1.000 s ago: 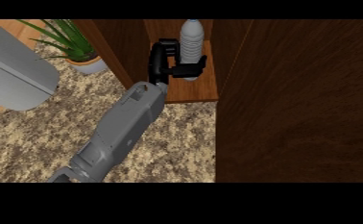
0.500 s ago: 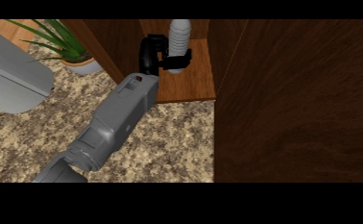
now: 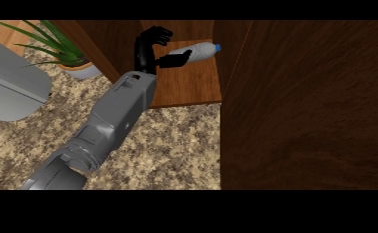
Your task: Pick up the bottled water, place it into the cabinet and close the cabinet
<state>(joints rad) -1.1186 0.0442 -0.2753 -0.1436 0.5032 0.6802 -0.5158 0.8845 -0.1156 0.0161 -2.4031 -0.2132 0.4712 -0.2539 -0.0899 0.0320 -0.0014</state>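
One grey forearm is reaching into the cabinet (image 3: 188, 84); its left hand (image 3: 150, 47) is opening, thumb touching one tilted bottled water (image 3: 193, 52). One potted plant (image 3: 63, 52) is standing beside.

Bottled water (image 3: 193, 52) lower end hidden behind robot hand (image 3: 151, 51); plant (image 3: 52, 44) cropped.

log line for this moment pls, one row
stage: placing | left hand: open beside bottled water | bottle: tilted on cabinet shelf | right hand: not in view | cabinet door: open
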